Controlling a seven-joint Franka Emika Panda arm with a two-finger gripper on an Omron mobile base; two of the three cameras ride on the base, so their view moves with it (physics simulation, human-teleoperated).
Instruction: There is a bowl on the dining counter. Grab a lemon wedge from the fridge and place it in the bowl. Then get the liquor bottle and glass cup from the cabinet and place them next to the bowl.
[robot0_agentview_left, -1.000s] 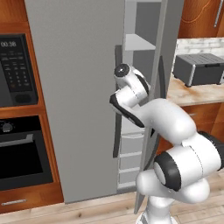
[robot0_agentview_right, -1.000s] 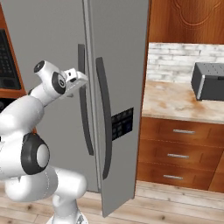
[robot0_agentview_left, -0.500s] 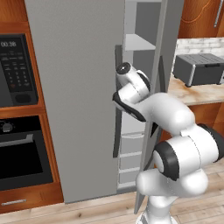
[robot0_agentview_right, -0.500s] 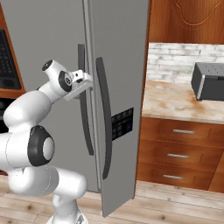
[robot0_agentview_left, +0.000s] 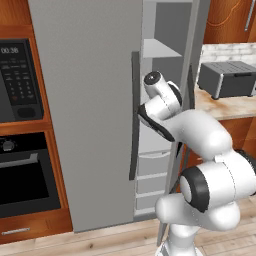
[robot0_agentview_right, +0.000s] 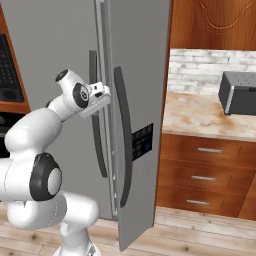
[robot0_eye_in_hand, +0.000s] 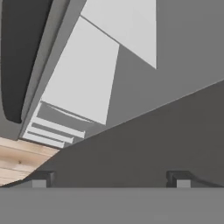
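A: While parked at the fridge (robot0_agentview_left: 90, 100), anything standing in the way?

B: Right fridge door (robot0_agentview_right: 137, 100) swung partly out, edge-on between arm and interior. Left door shut, its dark handle (robot0_agentview_left: 134, 115) just beside the wrist. Claw (robot0_eye_in_hand: 109, 180) spread wide, released, grasping nothing, poised at the gap between the doors.

A: Seen inside?

B: From the left base view, a pale shelf (robot0_agentview_left: 159, 49) up high and drawers (robot0_agentview_left: 152, 162) lower down in the gap. No telling from here where the lemon wedge lies; shelves too narrow a slice to judge.

A: Around the fridge?

B: Microwave (robot0_agentview_left: 17, 82) and oven (robot0_agentview_left: 25, 175) set in wood cabinetry to the left. Toaster (robot0_agentview_left: 227, 79) on the surface (robot0_agentview_left: 225, 106) to the right, near the tiled wall. Wood floor (robot0_agentview_left: 100, 240) below.

A: Anything given by one view and not another?

B: Right base view: the door's outer face with its long curved handle (robot0_agentview_right: 124, 145), the dispenser panel (robot0_agentview_right: 141, 141), and three drawers (robot0_agentview_right: 202, 177) under the surface. Hand view: both fingertips (robot0_eye_in_hand: 40, 180) well apart, grey door face close ahead, white shelf edges and a strip of floor beyond, seen tilted.
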